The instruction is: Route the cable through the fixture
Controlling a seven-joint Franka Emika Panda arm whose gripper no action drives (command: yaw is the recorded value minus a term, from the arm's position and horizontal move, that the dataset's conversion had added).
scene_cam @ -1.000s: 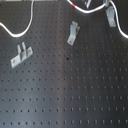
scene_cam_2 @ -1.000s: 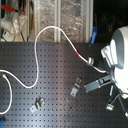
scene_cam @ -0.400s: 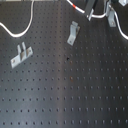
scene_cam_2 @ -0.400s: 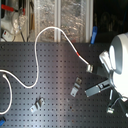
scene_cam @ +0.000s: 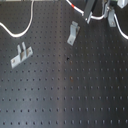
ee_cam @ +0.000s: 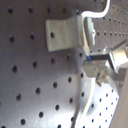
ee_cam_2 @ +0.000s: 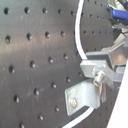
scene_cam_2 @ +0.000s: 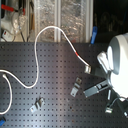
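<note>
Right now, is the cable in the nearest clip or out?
Cannot tell. The cable runs along the clip in both wrist views, but seating in it isn't visible.

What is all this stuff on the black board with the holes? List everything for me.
Cable: one, white with a short red band, snaking across the board in the second exterior view.
Metal clips: three, grey, standing on the board; one at the first exterior view's left, one near the middle, one at its upper right.
Perforated board: one, black, under everything.
Shelves with clutter: behind the board in the second exterior view.
Robot arm: one, white, at the second exterior view's right.
Gripper: one, shut on the cable.
</note>
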